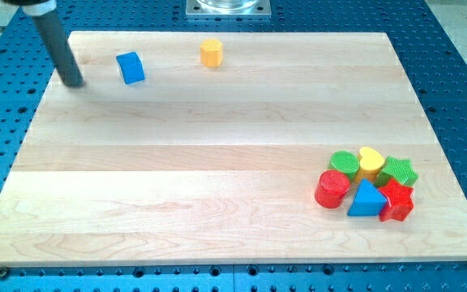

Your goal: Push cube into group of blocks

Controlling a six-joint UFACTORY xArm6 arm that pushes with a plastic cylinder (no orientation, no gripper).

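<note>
Board: pale wooden table top [217, 162] on a blue perforated base [460, 49].
My tip: the dark rod's lower end [74, 82] sits on the wood near the view's top-left corner; the rod leans up toward the view's left and leaves the picture at the top edge.
Tool state: a plain rod — nothing on it to open or close; it touches no block.
Blue cube [130, 68]: near the view's top edge, just to the view's right of my tip, with a strip of bare wood between them.
Yellow block [211, 53]: short, roughly hexagonal, further toward the view's right along the top edge, apart from the cube.
Group: six blocks packed close at the view's lower right — green cylinder [344, 163], yellow heart [370, 161], green star [399, 171] along the back; red cylinder [332, 189], blue triangle [366, 200], red star [396, 200] in front.
Cube to group: well apart, on opposite corners of the board.
</note>
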